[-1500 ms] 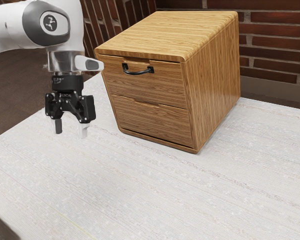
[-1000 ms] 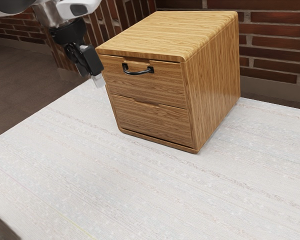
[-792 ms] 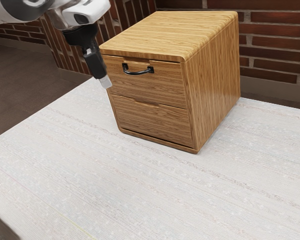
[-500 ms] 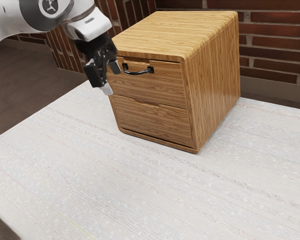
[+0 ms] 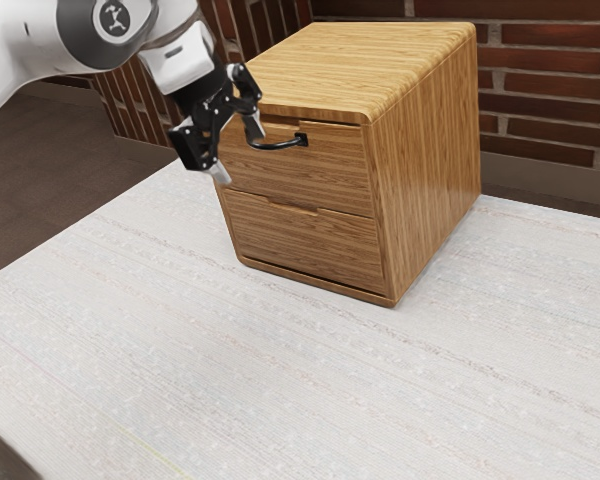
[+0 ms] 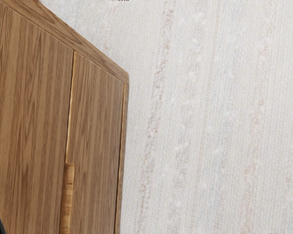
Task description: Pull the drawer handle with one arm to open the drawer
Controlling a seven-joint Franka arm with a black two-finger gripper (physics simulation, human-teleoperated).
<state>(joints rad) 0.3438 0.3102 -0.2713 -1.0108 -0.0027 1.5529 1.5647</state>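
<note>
Here, the gripper [image 5: 237,155] hovers with its fingers spread apart at the 9 o'clock end of the black handle [image 5: 280,143], which sits on the upper drawer [image 5: 310,172] of the wooden cabinet [image 5: 420,150], flush and closed, on the pale table [image 5: 280,380].

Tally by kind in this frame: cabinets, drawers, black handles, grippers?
Cabinet: 1
Drawers: 2, upper drawer, lower drawer
Black handle: 1
Gripper: 1
Total: 5
</note>
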